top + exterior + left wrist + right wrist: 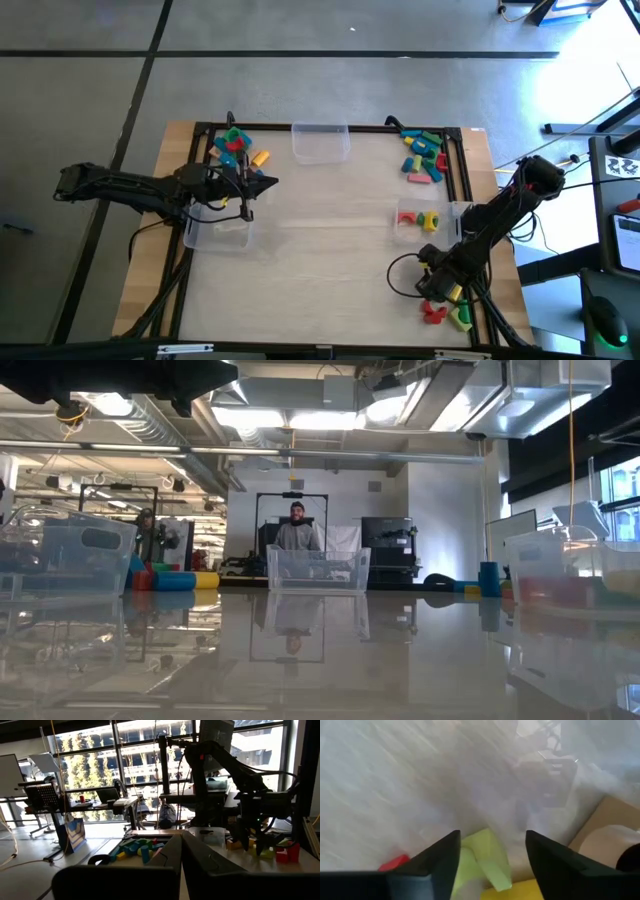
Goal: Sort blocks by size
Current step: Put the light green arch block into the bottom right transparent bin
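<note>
Blocks, assorted colours, in four groups on the bench (320, 270). Near right corner: a lime-green block (487, 857) with a red block (395, 862) and a yellow one (520, 890) beside it; the right wrist view alone shows the lime-green block lying between the right claw's (440, 290) spread fingers (440, 855), which stand apart and are not yet pressed to it. The high view shows that claw low over this corner cluster (445, 312). Far right: a loose pile (423, 155) of green, blue, yellow and pink pieces. A clear bin (425, 220) near the right edge holds red and yellow pieces. Far left: a second pile (238, 148), just beyond the left claw (262, 183), which hangs clenched and empty over another clear bin (218, 228). An empty-looking bin (320, 142) sits at the far edge's middle; the low view shows a person (295, 528) behind it.
</note>
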